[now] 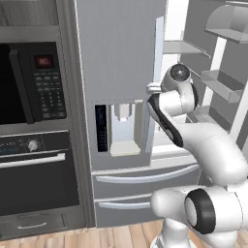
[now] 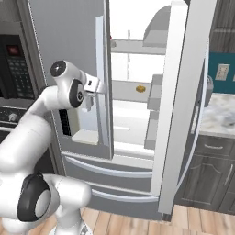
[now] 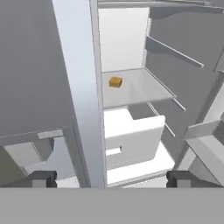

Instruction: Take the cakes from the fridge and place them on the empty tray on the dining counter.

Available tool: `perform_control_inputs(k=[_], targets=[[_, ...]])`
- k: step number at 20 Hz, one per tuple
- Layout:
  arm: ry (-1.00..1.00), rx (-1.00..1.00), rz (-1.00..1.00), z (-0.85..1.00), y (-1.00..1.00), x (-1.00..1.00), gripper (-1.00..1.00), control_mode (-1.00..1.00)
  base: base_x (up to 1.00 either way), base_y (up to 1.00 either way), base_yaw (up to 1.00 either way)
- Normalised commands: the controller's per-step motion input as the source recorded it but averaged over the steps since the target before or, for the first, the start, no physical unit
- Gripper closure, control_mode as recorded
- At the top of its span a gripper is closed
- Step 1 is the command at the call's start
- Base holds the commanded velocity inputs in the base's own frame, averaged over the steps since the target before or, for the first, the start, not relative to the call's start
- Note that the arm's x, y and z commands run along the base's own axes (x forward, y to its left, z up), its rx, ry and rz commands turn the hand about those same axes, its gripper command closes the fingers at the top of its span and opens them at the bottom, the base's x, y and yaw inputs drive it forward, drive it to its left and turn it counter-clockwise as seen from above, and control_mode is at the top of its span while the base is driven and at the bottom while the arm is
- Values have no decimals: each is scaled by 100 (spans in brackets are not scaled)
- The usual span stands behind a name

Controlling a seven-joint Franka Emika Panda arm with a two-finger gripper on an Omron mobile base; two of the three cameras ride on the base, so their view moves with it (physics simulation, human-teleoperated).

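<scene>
The grey steel fridge (image 1: 121, 58) stands with its left door shut and its right door (image 2: 183, 92) swung open. A flat tan-brown square cake (image 2: 140, 88) lies on a middle white shelf, and the hand view has this cake (image 3: 115, 82) ahead and above. The white wedge cake is hidden. My gripper (image 2: 97, 87) hovers at the inner edge of the left door (image 3: 81, 87), outside the fridge, short of the shelf. Its fingertips (image 3: 43, 178) stand far apart, so the gripper (image 3: 111, 179) is open and holds nothing. In the left base view the gripper (image 1: 154, 88) sits beside the door handle. The tray and dining counter are out of view.
A black microwave (image 1: 34, 82) and oven (image 1: 34, 184) are built in left of the fridge. A white drawer (image 3: 131, 140) sits below the cake's shelf. Door bins (image 1: 223, 85) line the open door. A marble-topped counter (image 2: 220, 112) on dark cabinets stands to the right.
</scene>
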Motion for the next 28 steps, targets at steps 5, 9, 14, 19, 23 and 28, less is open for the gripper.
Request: perform_control_inputs(k=[5,9,14,19,23,28], targets=[[2,-1,6,-2,0,87,-100,-100,0,0,0],[-5,0,7,-9,0,86,-100,-100,0,0,0],[-10,0,7,-21,0,80,-100,-100,0,0,0],[-3,0,5,-11,0,74,-100,-100,0,0,0],[-1,0,2,-7,0,74,100,-100,0,0,0],[0,0,0,0,0,21,100,-100,0,0,0]])
